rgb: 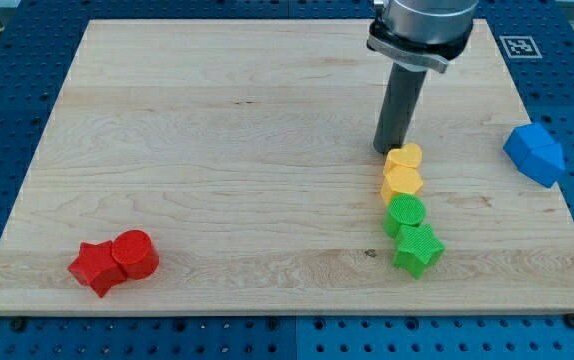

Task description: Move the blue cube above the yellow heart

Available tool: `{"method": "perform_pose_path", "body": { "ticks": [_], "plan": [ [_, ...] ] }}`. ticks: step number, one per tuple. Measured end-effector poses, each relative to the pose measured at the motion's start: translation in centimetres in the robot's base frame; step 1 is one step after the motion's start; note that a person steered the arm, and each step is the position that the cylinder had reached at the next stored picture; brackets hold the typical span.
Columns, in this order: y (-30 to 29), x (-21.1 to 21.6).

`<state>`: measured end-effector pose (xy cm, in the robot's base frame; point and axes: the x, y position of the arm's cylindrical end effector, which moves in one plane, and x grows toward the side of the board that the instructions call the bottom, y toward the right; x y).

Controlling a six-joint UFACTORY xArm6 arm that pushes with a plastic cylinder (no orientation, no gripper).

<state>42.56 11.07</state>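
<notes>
The wooden worktop (217,150) carries eight blocks in four pairs, with the blue pair at its right edge. The blue cube (534,154) touches another blue block, overhanging the board's right edge, well apart from the rest. Two yellow blocks, a yellow heart (404,157) touching a yellow hexagon (402,183), head a column over a green cylinder (406,213) and green star (418,248). A red star (96,267) and red cylinder (135,254) touch at lower left. The rod stands upright, my tip (387,150) just left of the heart's top; it has no fingers.

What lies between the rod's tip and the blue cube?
In the camera view the yellow heart's top and then bare wooden board lie between my tip and the blue cube at the right edge.
</notes>
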Motion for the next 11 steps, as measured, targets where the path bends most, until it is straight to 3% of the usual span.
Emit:
{"method": "perform_pose_path", "body": {
  "ticks": [1,2,3,4,6,8,9,11],
  "plan": [
    [0.0,-5.4],
    [6.5,-9.0],
    [18.4,-8.3],
    [23.4,-6.7],
    [23.5,-3.9],
    [23.5,7.4],
    [21.1,8.7],
    [13.0,3.5]
  ]
}}
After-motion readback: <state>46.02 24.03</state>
